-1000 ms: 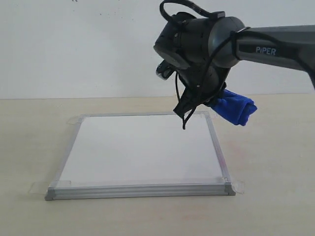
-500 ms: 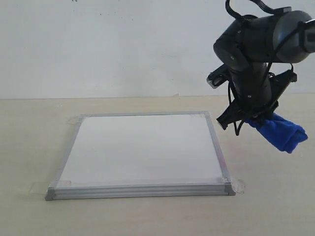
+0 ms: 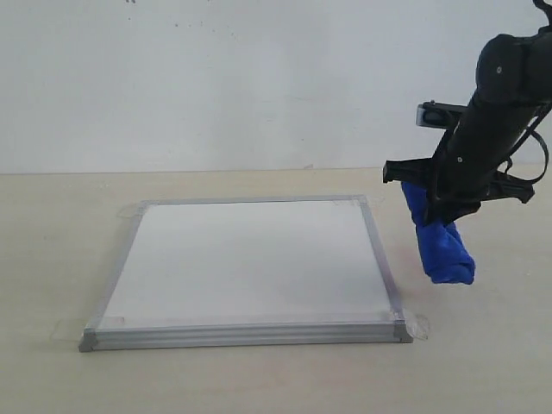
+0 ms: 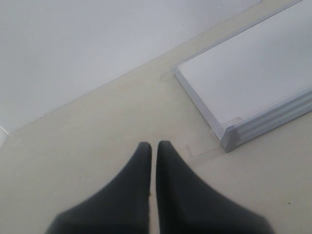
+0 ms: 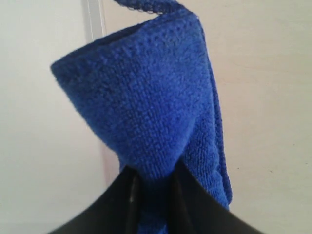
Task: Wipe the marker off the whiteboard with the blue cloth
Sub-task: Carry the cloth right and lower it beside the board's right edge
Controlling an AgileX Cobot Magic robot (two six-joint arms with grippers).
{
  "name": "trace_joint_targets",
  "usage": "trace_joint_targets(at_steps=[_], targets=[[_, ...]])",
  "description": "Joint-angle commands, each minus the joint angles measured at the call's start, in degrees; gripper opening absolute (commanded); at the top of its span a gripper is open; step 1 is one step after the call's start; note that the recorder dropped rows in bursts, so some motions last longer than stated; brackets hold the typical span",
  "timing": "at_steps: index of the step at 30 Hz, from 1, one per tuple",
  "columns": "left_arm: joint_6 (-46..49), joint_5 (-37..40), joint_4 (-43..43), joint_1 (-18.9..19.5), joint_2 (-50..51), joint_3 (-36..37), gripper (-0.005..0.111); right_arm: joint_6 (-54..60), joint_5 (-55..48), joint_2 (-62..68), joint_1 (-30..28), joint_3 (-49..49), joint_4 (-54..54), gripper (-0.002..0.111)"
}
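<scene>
Closed to a hairline slit with nothing between its two dark tapered fingers, the left end effector (image 4: 153, 152) hangs over the pale beige counter (image 3: 259, 371), off the left side of the flat white whiteboard with a silver-grey metal frame (image 3: 250, 254), close to that board's near left corner. Clear tape tabs (image 3: 420, 327) stick out from the board's near corners onto the counter. Farther in and to the right, the right end effector (image 3: 442, 200) on its black arm is clamped on the plush royal-blue microfibre cloth (image 3: 446, 250). It pinches one end of the bundle, and the rest droops down just beside the board's right frame, off the white writing surface. Whether the cloth's lower tip reaches the counter is unclear. A thin loop of blue edging (image 5: 146, 6) curls from its free end. Behind everything stands a plain white wall (image 3: 216, 78).
</scene>
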State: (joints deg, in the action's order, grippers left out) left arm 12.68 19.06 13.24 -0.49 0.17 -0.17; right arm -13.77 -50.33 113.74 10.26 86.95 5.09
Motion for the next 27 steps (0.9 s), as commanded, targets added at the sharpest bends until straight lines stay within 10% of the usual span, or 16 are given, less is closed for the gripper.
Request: trace_joint_targets(at_steps=[1,13,27], targets=[[0.3,-0.3,-0.1,-0.1,-0.2,0.2,0.004,0.8,1.1,-1.1,-0.5,0.5,0.7,0.0],[0.3,-0.3,-0.1,-0.1,-0.2,0.2,0.004,0.6,-19.6,11.7,-0.5,25.4,-2.7,0.0],[0.3,-0.3,-0.1,-0.1,-0.2,0.2,0.004,0.8,-19.6,15.0,2.9,23.9,-3.2,0.0]])
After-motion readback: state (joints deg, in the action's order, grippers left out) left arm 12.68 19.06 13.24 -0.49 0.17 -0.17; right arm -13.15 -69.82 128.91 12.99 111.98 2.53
